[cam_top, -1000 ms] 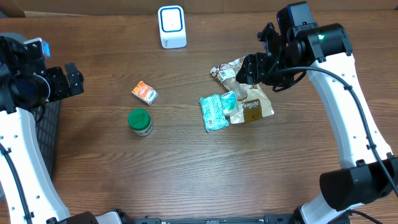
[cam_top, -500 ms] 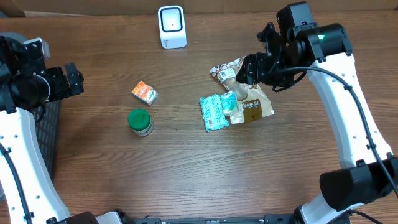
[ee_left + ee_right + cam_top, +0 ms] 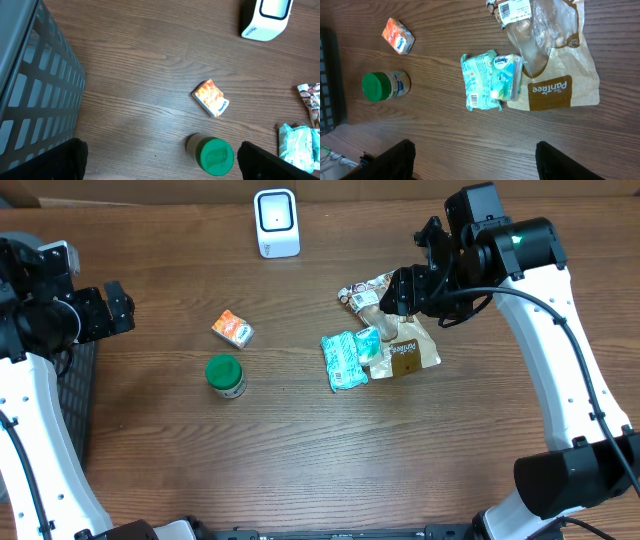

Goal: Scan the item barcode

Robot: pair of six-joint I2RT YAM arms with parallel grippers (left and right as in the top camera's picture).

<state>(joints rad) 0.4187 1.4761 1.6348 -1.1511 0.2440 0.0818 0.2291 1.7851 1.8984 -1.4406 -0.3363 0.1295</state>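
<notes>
The white barcode scanner point(image 3: 277, 222) point(image 3: 264, 20) stands upright at the table's far edge. A loose group of items lies right of centre: two teal tissue packs point(image 3: 345, 358) point(image 3: 480, 82) and a brown snack bag with a clear window and a barcode label point(image 3: 362, 293) point(image 3: 516, 9). My right gripper point(image 3: 400, 292) point(image 3: 475, 160) hovers over this group, open, holding nothing. An orange packet point(image 3: 232, 329) point(image 3: 211, 98) and a green-lidded jar point(image 3: 225, 376) point(image 3: 216, 156) lie left of centre. My left gripper point(image 3: 112, 308) point(image 3: 160, 152) stays at the far left, wide open and empty.
A grey slatted basket point(image 3: 35, 90) point(image 3: 80, 395) sits at the left table edge beside my left arm. Bare wood separates the jar from the tissue packs and runs along the whole front of the table.
</notes>
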